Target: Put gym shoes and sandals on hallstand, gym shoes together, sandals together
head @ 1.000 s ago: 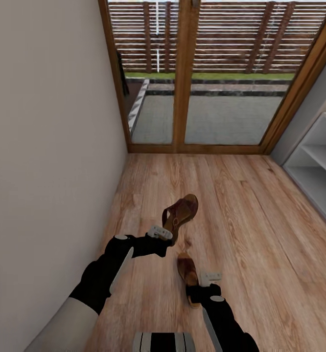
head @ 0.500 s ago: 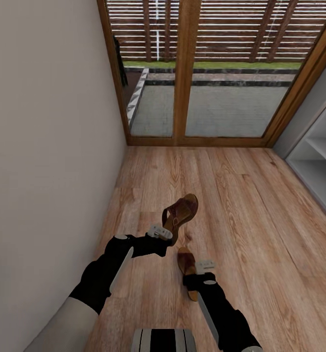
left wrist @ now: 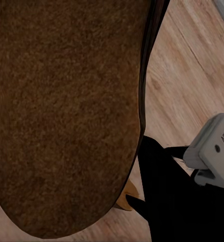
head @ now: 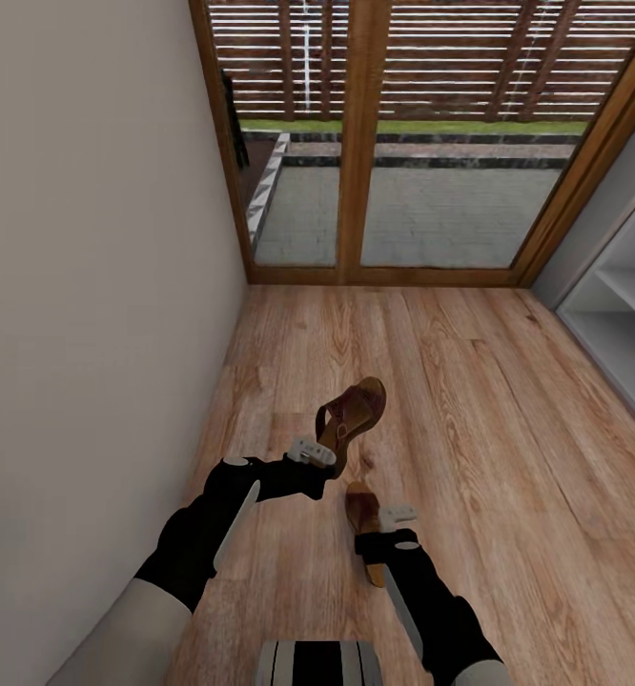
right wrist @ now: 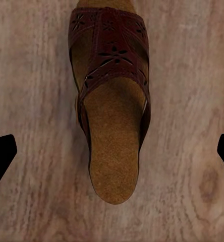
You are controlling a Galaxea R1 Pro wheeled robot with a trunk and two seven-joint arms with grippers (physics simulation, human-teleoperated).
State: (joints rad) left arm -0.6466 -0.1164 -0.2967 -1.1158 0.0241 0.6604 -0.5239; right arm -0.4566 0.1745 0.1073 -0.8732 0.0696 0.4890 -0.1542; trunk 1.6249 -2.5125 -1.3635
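The corridor floor (head: 489,448), warm light-brown planking with grain and knots, is spread between a plain pale wall (head: 89,286) on the left and a wood-framed glass door (head: 356,143) at the far end, through which a paved patio and a slatted fence are seen. At the right edge of the head view a pale white open shelving unit (head: 623,305) is stood against the wall; whether this is the hallstand cannot be told from what is visible.

Both black arms are extended low over the floor. One sandal (head: 352,419) is held up off the planks by the left gripper (head: 316,455), gripped near its heel end and tilted so that its toe is pointed up and away toward the door. In the left wrist view its tan-brown footbed (left wrist: 66,111) is seen very close against the lens; the fingers themselves are hidden there, so their gap cannot be read, though the claw is evidently closed on the shoe.

The second sandal (head: 363,519) is lain flat on the floor, just beside and below the raised one. The right gripper (head: 384,538) is hung directly over it. In the right wrist view this sandal (right wrist: 111,101) is seen sole-down with its dark brown cut-out strap uppermost, and the two black fingertips (right wrist: 1,156) are set wide apart on either side of it, clear of the leather, nothing being held.
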